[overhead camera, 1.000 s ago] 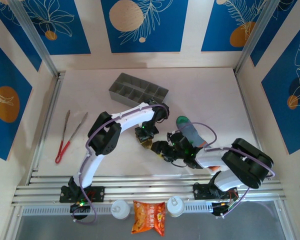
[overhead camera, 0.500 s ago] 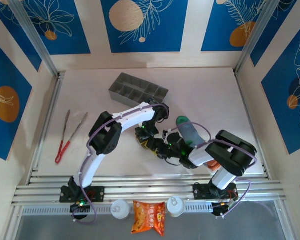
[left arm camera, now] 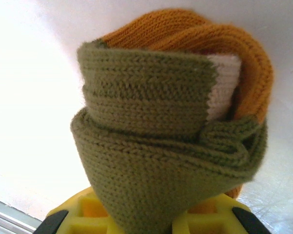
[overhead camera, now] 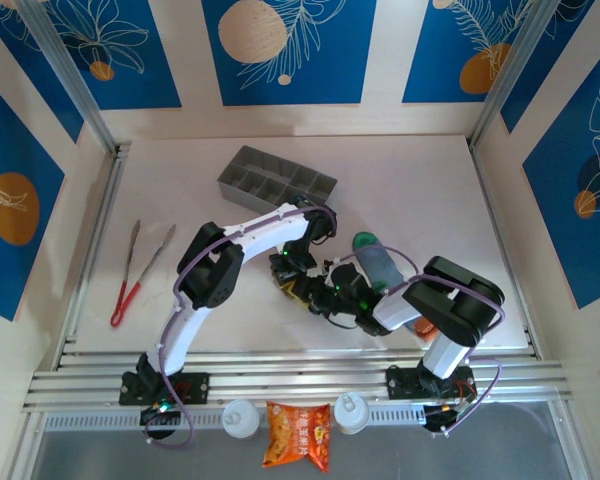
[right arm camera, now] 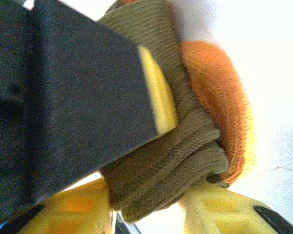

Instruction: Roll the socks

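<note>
The olive-brown sock [left arm camera: 151,146] is bunched into a thick roll, with its orange toe and a cream stripe showing at the top. My left gripper [left arm camera: 146,222] is shut on its lower end between the yellow pads. In the right wrist view the same roll [right arm camera: 176,161] sits between my right gripper [right arm camera: 146,214] fingers, which are closing on it, and the left finger [right arm camera: 78,97] presses on it from above. From the top, both grippers [overhead camera: 290,281] [overhead camera: 318,300] meet at mid-table. The grey-blue sock [overhead camera: 378,264] lies flat just to the right, green toe pointing away.
A grey divided organiser [overhead camera: 277,180] stands at the back. Metal tongs with red handles [overhead camera: 140,268] lie at the left. An orange snack packet [overhead camera: 298,435] and two white bottles [overhead camera: 239,417] sit on the front rail.
The right arm has folded up and swung left, bringing its gripper closer against the left gripper and the olive-brown roll. The left arm has barely moved.
</note>
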Controlling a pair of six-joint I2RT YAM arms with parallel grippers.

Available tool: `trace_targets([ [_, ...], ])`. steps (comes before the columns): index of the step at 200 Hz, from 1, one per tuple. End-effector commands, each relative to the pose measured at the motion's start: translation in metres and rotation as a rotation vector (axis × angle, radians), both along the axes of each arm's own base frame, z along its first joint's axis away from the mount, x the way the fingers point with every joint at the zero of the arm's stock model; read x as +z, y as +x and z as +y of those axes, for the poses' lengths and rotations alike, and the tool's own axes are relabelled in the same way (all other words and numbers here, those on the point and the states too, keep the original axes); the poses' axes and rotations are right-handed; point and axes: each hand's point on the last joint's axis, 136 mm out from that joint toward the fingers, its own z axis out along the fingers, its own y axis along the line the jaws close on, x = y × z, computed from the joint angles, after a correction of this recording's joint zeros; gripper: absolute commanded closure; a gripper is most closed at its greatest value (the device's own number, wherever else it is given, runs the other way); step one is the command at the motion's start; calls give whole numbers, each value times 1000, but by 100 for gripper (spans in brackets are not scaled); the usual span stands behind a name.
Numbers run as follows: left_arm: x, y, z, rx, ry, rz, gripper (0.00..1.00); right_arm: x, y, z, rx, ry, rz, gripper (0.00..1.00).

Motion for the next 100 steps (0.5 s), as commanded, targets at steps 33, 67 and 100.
trace_targets([
  [33, -86, -50, 12, -9, 79, 206, 100, -68, 9, -51, -296, -181, 320, 86],
  [67, -76, -44, 12, -21, 58, 165, 95, -89, -9, -70, -388, -232, 499, 100],
  [100, -52, -24, 10, -11, -20, 27, 56, -109, -41, -82, -421, -268, 739, 100],
])
